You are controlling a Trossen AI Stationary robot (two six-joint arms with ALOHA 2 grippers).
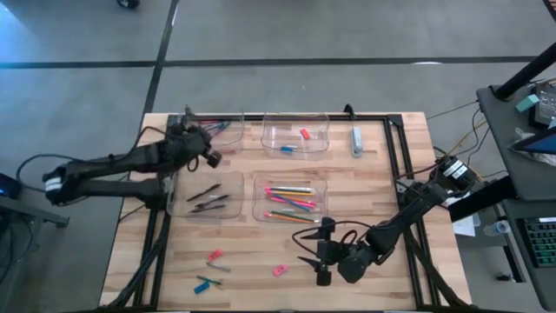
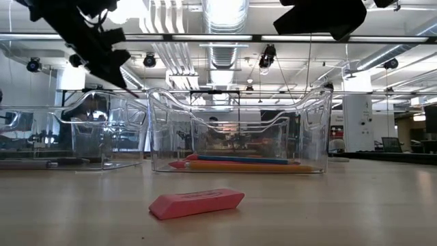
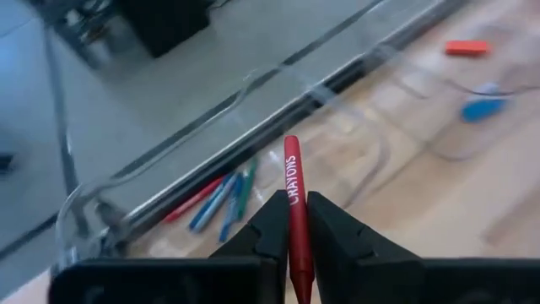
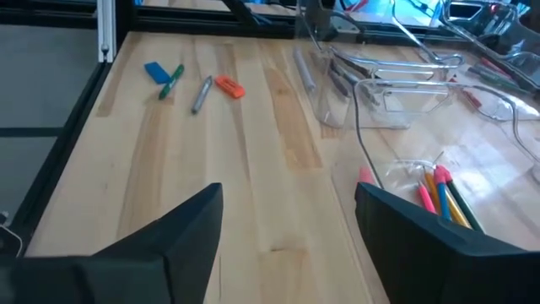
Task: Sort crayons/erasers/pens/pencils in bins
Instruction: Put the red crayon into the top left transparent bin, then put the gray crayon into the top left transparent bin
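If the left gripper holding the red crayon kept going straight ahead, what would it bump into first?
Probably the clear bin with crayons in it. The left gripper points its red crayon toward that bin, though depth is hard to judge.

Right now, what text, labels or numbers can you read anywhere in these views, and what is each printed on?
"CRAYONS": printed lengthwise on the red crayon gripped in the left gripper.
Pink eraser on the table, low view: embossed marking, too blurred to read.
Nothing else readable.
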